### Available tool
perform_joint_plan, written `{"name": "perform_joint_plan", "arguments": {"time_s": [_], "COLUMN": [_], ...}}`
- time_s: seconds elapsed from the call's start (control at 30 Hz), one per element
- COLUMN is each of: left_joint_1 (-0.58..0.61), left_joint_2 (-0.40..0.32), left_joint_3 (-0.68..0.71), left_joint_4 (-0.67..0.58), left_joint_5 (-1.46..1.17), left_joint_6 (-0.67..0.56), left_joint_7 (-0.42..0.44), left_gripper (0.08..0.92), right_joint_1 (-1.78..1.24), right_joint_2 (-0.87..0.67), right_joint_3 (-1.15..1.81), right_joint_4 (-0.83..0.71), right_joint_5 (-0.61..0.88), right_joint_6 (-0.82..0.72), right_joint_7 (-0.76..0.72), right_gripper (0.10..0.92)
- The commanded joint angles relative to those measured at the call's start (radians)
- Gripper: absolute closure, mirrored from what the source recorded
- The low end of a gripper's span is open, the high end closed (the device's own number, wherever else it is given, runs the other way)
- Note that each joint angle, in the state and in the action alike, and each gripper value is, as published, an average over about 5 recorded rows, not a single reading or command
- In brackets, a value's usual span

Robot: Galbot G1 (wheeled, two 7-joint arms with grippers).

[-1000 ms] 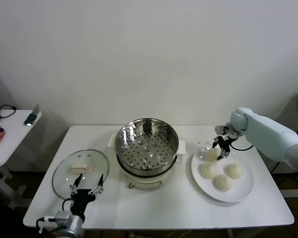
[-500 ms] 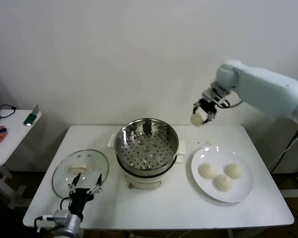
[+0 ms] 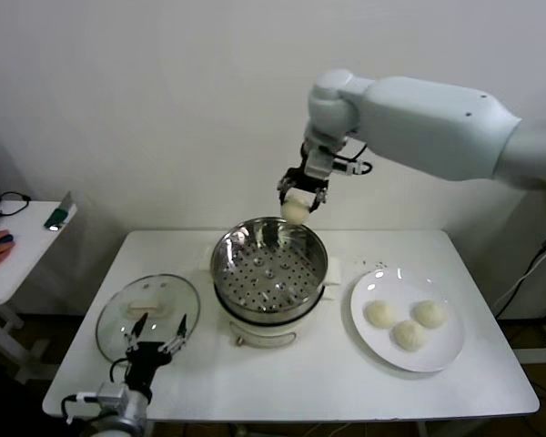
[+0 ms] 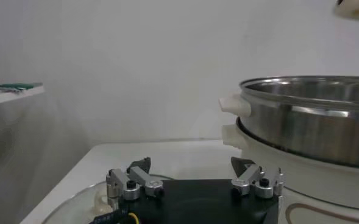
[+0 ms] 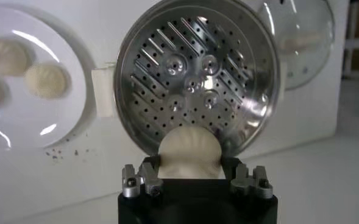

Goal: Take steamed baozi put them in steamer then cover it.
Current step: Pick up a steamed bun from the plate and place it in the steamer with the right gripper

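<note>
Right claw [image 3: 300,198] clamped on your bun [image 3: 295,210], above the steamer's [image 3: 268,269] far rim; it's soft, so squeeze its sides lightly.

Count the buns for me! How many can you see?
4. Three buns sit on the white plate: one, one, one. The fourth bun is in the right hand, above the steamer. None seem hidden.

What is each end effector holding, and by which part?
Right end effector grips one baozi by its sides above the steamer; left end effector holds nothing.
</note>
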Motion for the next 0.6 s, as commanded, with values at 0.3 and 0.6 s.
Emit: {"name": "perform_joint_plan", "arguments": {"time_s": [0.3, 0.6], "left_joint_1": [0.009, 0.002], "left_joint_2": [-0.004, -0.005], "left_joint_3": [0.002, 0.002], "left_joint_4": [0.013, 0.025], "left_joint_5": [0.001, -0.003], "left_joint_6": [-0.015, -0.017], "left_joint_7": [-0.009, -0.011], "left_gripper": [0.177, 0.177], "right_joint_1": [-0.265, -0.327], "right_joint_2": [0.129, 0.169], "right_joint_3": [0.130, 0.187], "right_joint_4": [-0.183, -0.320], "right_joint_5": [-0.286, -0.329], "right_joint_6": [0.077, 0.095], "right_joint_7": [0.050, 0.066], "right_gripper": [0.355, 0.355]}}
